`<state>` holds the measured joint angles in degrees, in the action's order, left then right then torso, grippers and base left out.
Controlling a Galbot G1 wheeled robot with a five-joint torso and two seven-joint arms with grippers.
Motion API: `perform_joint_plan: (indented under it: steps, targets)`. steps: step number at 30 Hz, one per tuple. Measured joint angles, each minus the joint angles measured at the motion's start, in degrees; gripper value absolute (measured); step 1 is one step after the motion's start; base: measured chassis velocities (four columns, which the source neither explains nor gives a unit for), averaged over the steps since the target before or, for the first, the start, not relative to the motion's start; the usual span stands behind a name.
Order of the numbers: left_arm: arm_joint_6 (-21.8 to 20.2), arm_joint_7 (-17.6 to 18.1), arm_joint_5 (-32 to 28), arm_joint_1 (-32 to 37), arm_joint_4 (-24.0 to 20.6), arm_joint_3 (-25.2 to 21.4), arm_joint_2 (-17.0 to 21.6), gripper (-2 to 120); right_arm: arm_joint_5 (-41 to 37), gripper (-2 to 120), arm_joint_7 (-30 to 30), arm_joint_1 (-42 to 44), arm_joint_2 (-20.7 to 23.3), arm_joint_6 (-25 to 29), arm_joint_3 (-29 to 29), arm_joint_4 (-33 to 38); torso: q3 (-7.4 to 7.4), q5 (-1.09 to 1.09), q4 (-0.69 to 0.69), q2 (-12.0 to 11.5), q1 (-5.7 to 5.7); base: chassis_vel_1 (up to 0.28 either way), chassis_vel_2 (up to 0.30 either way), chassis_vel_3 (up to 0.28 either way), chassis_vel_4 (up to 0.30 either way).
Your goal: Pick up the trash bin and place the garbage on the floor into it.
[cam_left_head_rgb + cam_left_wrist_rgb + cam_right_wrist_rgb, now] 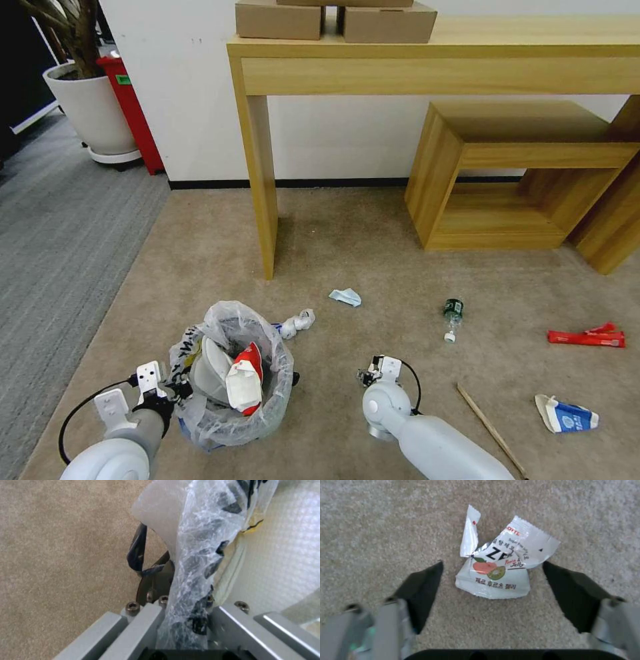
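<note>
From the head camera I see the trash bin (230, 380) in the lower left of the frame, on the beige carpet (373, 260), with a white slipper (212, 373) and a red-and-white carton (245, 385) already inside. My left gripper (175, 389) is at the bin's left rim, clamped on the plastic liner. My right gripper (368, 377) hangs low at bottom centre. Litter lies scattered: crumpled paper (297, 322) just beyond the bin, a pale blue scrap (345, 297) at centre, a green-labelled bottle (453, 315) to its right, a red wrapper (587, 337) near the right edge, a blue-white carton (565, 415) at lower right, and a wooden stick (492, 430) beside my right arm. A wooden table leg (261, 180) stands behind the bin, and a low wooden shelf (517, 177) fills the upper right; the carpet between them is open.

In the left wrist camera, the liner (200, 562) runs up the centre, pinched between the closed fingers (155, 580), with bare carpet on the left.

In the right wrist camera, the fingers (423, 590) are spread wide on either side of a white jelly wrapper (496, 572) lying mid-frame, not touching it.
</note>
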<state>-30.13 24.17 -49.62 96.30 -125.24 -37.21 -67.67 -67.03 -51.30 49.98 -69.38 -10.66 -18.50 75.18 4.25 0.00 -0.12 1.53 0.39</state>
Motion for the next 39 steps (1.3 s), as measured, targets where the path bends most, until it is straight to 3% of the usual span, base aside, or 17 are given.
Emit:
perform_joint_plan:
  steps: [2,4,6,10,16,18,19,20,29,39]
  targets:
    - [0.0,0.0,0.0,0.2,-0.3,0.0,0.0,0,0.9,63,0.4,0.0,-0.6,0.3,0.0,-1.4,0.00,0.00,0.00,0.0,0.00,0.000,0.000,0.000,0.000]
    - [0.0,0.0,0.0,0.2,-0.3,0.0,0.0,0,1.0,61,0.4,0.0,-0.7,0.4,0.0,-1.6,0.00,0.00,0.00,0.0,0.00,0.000,0.000,0.000,0.000]
    - [0.0,0.0,0.1,0.2,-0.3,0.0,-0.1,0,1.4,49,0.5,0.2,-1.0,0.4,0.0,-2.1,0.00,0.00,0.00,0.0,0.00,0.000,0.000,0.000,0.000]
    - [0.1,-0.1,0.2,0.2,-0.2,0.1,-0.2,0,2.0,40,0.6,0.4,-1.1,0.6,0.0,-2.3,0.00,0.00,0.00,0.0,0.00,0.000,0.000,0.000,0.000]
    - [0.3,-0.1,0.3,-0.2,0.5,0.2,-0.2,0,3.3,14,0.6,0.6,-0.8,0.7,-0.1,-2.0,0.00,0.00,0.00,0.0,0.00,0.000,0.000,0.000,0.000]
    - [0.3,-0.1,0.3,-0.2,0.5,0.2,-0.2,0,3.3,14,0.6,0.6,-0.7,0.7,-0.1,-1.9,0.00,0.00,0.00,0.0,0.00,0.000,0.000,0.000,0.000]
    - [0.3,-0.1,0.4,-0.4,0.8,0.3,-0.2,0,3.5,3,0.6,0.8,-0.3,0.7,-0.1,-0.9,0.00,0.00,0.00,0.0,0.00,0.000,0.000,0.000,0.000]
    - [0.3,-0.1,0.4,-0.5,0.8,0.4,-0.3,0,3.6,0,0.6,0.8,0.0,0.6,-0.1,-0.5,0.00,0.00,0.00,0.0,0.00,0.000,0.000,0.000,0.000]
    - [0.4,-0.1,0.5,-0.8,1.2,0.5,-0.2,0,6.4,0,4.8,2.5,4.7,3.9,0.2,4.8,0.00,0.00,0.00,0.0,0.00,0.000,0.000,0.000,0.000]
    - [0.4,-0.1,0.4,-1.0,0.5,0.4,-0.2,0,11.3,0,21.8,3.0,13.9,18.1,0.8,24.4,0.00,0.01,-0.01,0.0,0.00,0.000,0.000,0.000,0.000]
